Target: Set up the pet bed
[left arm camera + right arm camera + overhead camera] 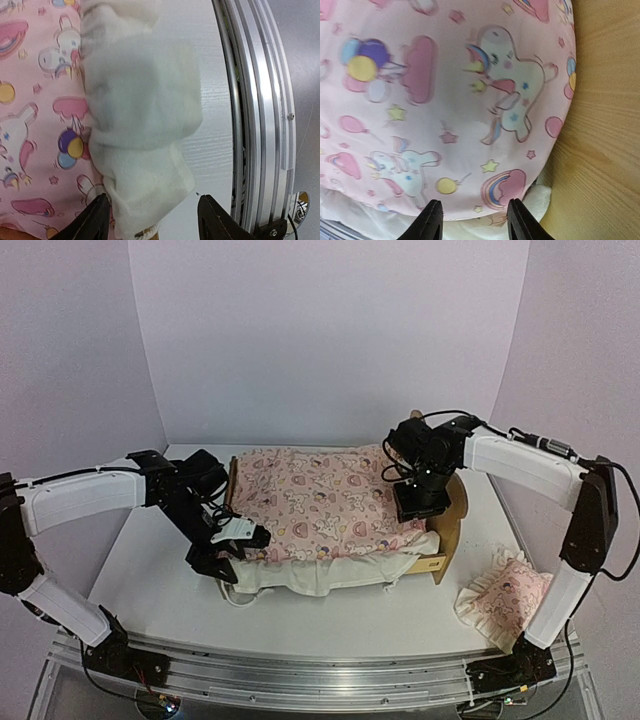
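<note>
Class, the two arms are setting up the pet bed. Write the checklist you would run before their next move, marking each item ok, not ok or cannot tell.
1. The pink printed, cream-ruffled fabric cover lies over the light plywood bed frame: ok.
2. The left claw is open, with the cream ruffle between its fingers: ok.
3. The right claw is open above the cover: ok.
4. The small pink ruffled pillow is on the bed: not ok, it lies on the white table.
5. The cover's far edge is tucked: cannot tell.
</note>
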You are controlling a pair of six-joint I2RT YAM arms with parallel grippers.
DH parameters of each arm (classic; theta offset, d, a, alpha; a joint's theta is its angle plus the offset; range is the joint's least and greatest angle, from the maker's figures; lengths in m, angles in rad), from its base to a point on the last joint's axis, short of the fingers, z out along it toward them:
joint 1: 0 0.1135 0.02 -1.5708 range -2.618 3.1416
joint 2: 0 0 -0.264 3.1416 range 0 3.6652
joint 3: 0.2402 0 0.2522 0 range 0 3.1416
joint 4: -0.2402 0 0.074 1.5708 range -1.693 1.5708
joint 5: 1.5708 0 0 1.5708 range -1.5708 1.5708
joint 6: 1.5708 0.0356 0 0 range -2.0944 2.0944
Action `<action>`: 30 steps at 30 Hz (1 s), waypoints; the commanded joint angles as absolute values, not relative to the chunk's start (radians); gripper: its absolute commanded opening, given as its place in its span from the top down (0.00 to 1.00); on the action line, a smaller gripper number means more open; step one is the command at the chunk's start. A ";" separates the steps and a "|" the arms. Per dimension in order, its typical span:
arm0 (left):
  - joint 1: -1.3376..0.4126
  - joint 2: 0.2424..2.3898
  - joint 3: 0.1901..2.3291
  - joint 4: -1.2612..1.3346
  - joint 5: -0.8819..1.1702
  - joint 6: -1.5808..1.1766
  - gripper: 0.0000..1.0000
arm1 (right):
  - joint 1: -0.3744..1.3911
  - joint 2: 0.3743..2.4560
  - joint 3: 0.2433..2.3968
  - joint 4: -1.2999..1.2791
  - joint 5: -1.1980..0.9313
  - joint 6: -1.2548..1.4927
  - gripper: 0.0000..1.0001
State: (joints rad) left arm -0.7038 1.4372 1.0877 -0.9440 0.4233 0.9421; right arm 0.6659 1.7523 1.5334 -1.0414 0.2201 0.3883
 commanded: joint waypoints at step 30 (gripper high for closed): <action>-0.799 1.630 1.138 -0.722 0.198 0.799 0.95 | 1.176 1.700 0.833 0.532 0.052 0.166 0.61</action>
State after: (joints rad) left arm -0.7961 1.5917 1.0874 -0.7713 0.2618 0.7659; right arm 1.1571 1.5746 0.8061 0.1847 -0.0181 0.2035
